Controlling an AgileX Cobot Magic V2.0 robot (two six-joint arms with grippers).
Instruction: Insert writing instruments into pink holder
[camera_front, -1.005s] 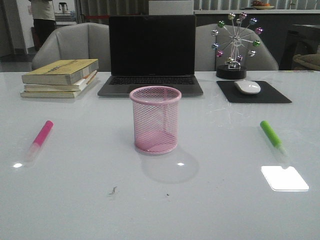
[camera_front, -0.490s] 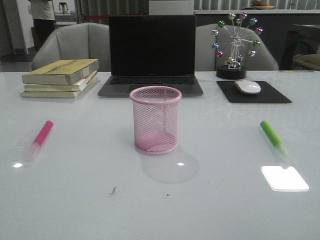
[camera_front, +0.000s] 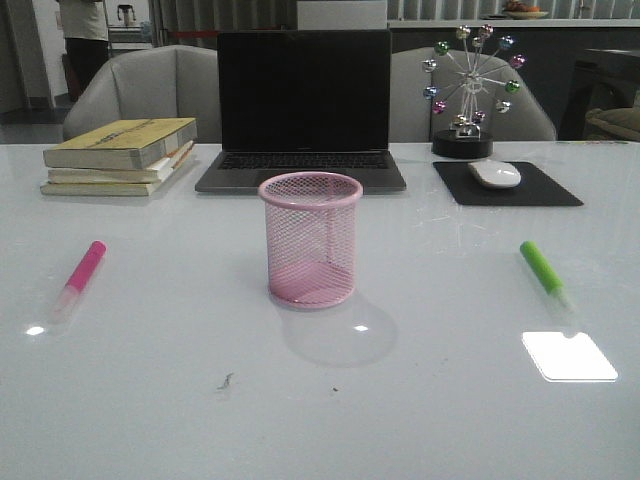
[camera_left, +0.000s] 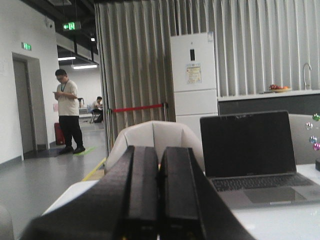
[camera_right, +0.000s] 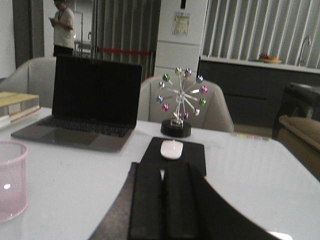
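The pink holder (camera_front: 311, 238) stands upright and empty at the middle of the table; part of it shows in the right wrist view (camera_right: 11, 179). A hot pink highlighter (camera_front: 80, 275) lies flat on the left of the table. On the right lies a bright green highlighter (camera_front: 543, 270). Neither arm appears in the front view. My left gripper (camera_left: 159, 150) is shut with nothing between its fingers, pointing level toward the chairs. My right gripper (camera_right: 162, 167) is also shut and empty, aimed across the table toward the mouse.
An open laptop (camera_front: 303, 110) sits behind the holder. Stacked books (camera_front: 122, 155) lie at back left. A white mouse (camera_front: 495, 174) rests on a black pad (camera_front: 508, 185) at back right, beside a ball ornament (camera_front: 468, 88). Grey chairs stand behind the table.
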